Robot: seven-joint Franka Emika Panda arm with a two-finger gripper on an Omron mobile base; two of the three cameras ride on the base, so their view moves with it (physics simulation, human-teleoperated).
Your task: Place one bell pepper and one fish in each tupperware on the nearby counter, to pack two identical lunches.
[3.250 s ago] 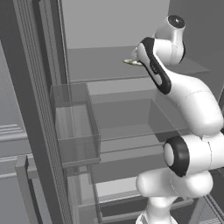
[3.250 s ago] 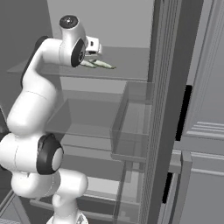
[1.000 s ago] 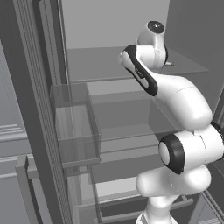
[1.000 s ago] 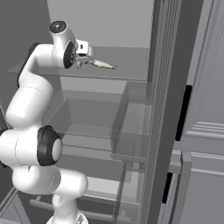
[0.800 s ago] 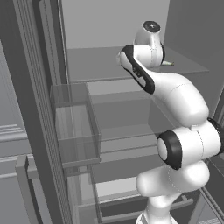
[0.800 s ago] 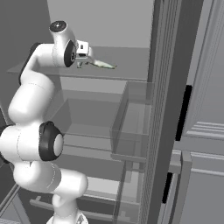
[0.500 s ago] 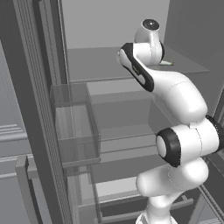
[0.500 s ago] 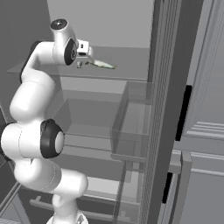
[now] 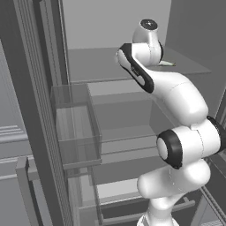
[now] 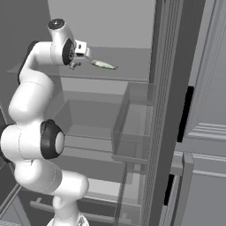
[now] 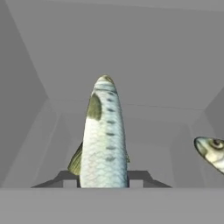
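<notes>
Up on the top fridge shelf, your gripper is pinched on a fish, fingers either side of its body. You've a second fish just right of it.

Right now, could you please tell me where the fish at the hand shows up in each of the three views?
Left base view: fish is hidden behind the wrist, upper right.
Right base view: fish shows in small bits below the hand, upper left.
Hand view: fish fills the centre, between the fingertips.
Shared landmark: the top shelf.
</notes>
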